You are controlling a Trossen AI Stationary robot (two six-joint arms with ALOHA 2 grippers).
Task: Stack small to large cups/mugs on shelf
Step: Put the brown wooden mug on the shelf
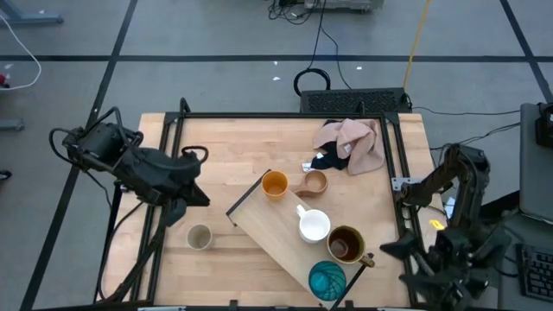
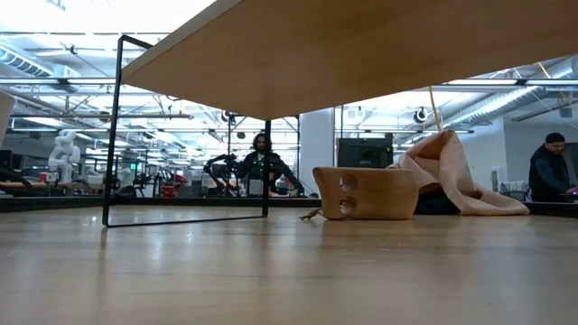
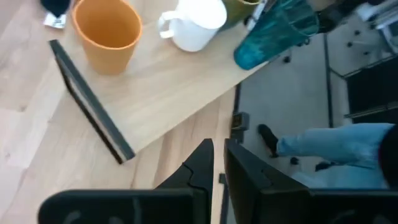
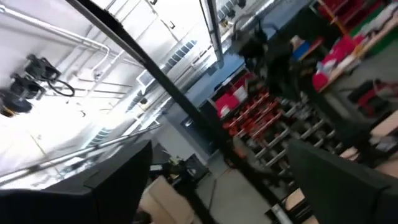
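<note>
Near edge first: teal cup (image 1: pixel 327 280) sits at the shelf (image 1: pixel 272 226) end around 5 o'clock, brown mug (image 1: pixel 345 244) just behind it, then white mug (image 1: pixel 314 225), then orange cup (image 1: pixel 275 184) at the far end. All four are on the board, which lies diagonally across the table (image 1: pixel 225 142).

Beige cup (image 1: pixel 200 236) is off the shelf, at 8 o'clock on the bare table. Tan cup (image 1: pixel 314 182) is also off it, just beside the orange cup toward 1 o'clock, near the pink cloth (image 1: pixel 358 142).

Left gripper (image 1: pixel 192 195) hovers above and beyond the beige cup, fingers (image 3: pixel 245 180) pressed nearly together, holding nothing. Right gripper (image 4: pixel 217 180) is moving over the table's right edge at 4 o'clock, spread wide.

Likely next: left arm takes the beige cup. Open first, drop straight over the rim, pinch one wall, lift clear before swinging.
</note>
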